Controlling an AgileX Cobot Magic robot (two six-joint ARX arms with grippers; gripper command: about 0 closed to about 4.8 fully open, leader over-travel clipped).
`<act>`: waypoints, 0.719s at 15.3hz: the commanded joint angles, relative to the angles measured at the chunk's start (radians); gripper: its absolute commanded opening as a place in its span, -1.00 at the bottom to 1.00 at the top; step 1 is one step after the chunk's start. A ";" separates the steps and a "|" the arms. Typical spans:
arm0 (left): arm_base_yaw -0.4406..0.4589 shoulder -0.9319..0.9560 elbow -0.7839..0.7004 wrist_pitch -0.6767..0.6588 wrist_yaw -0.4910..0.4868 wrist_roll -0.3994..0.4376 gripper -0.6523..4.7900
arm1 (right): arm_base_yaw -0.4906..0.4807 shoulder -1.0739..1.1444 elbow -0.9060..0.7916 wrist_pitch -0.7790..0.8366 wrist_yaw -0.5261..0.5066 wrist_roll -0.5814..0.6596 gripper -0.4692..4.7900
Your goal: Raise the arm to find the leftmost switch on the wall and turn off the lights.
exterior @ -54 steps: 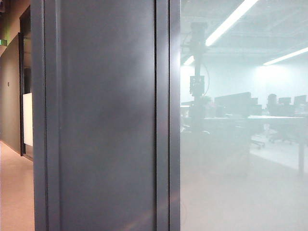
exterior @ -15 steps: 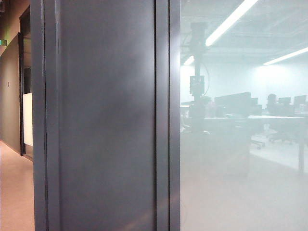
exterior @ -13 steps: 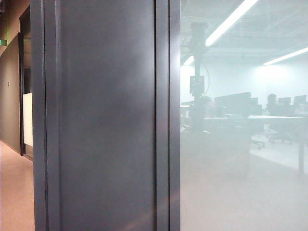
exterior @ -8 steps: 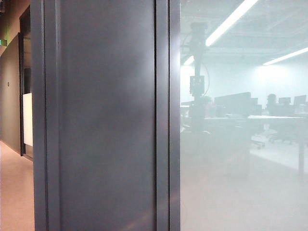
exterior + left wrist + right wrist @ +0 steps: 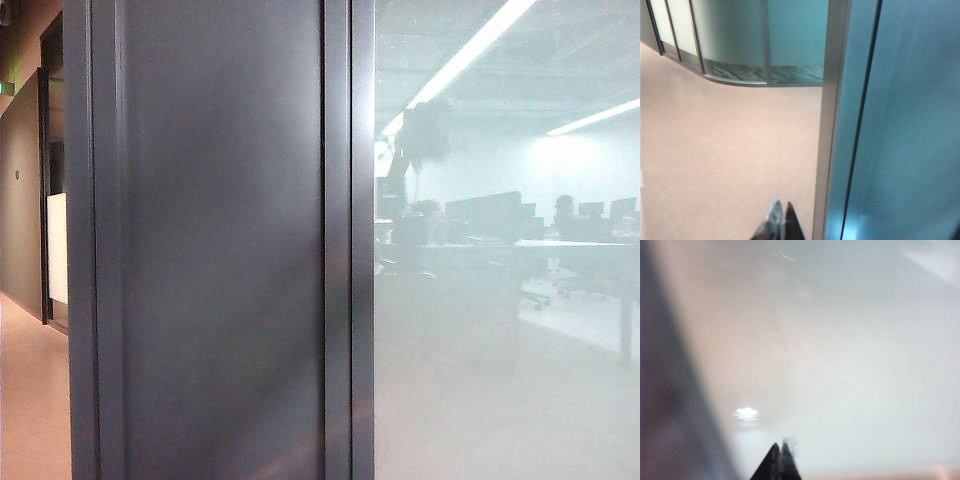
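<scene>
The arm [image 5: 425, 135] shows only as a hazy dark reflection in the frosted glass [image 5: 500, 380], a blurred mass with a slanted stem below it. No switch shows in any view. My left gripper [image 5: 782, 206] is shut with nothing in it, its tips over the pale floor [image 5: 725, 150] beside a metal frame post [image 5: 832, 125]. My right gripper [image 5: 780, 445] is also shut and empty, pointing at a pale blurred glass surface [image 5: 840, 365]. Neither gripper shows directly in the exterior view.
A dark grey wall panel [image 5: 220, 250] fills the left half of the exterior view. A corridor floor [image 5: 30, 400] runs past it at far left. Reflected desks and monitors [image 5: 490, 215] and ceiling lights [image 5: 470, 50] show in the glass. A dark blurred strip [image 5: 670, 415] borders the right wrist view.
The reflected arm stood as an upright mast with a boxy head half a second ago. Now it is a blurred dark mass, its top lower and leaning right.
</scene>
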 commanded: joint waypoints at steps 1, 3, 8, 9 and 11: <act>0.000 -0.001 0.002 0.011 0.002 0.000 -0.78 | -0.110 -0.050 -0.225 0.278 0.004 0.000 -0.82; 0.000 -0.001 0.002 0.010 0.003 0.000 -0.78 | -0.133 -0.091 -0.416 0.498 0.005 0.000 -0.82; 0.000 -0.001 0.002 0.010 0.003 0.001 -0.78 | -0.131 -0.169 -0.555 0.588 0.008 -0.004 -0.82; 0.000 -0.001 0.002 0.009 0.003 0.000 -0.78 | -0.131 -0.175 -0.555 0.589 0.008 -0.004 -0.82; 0.000 -0.001 0.002 0.009 0.003 0.000 -0.78 | -0.104 -0.185 -0.555 0.594 0.008 -0.004 -0.82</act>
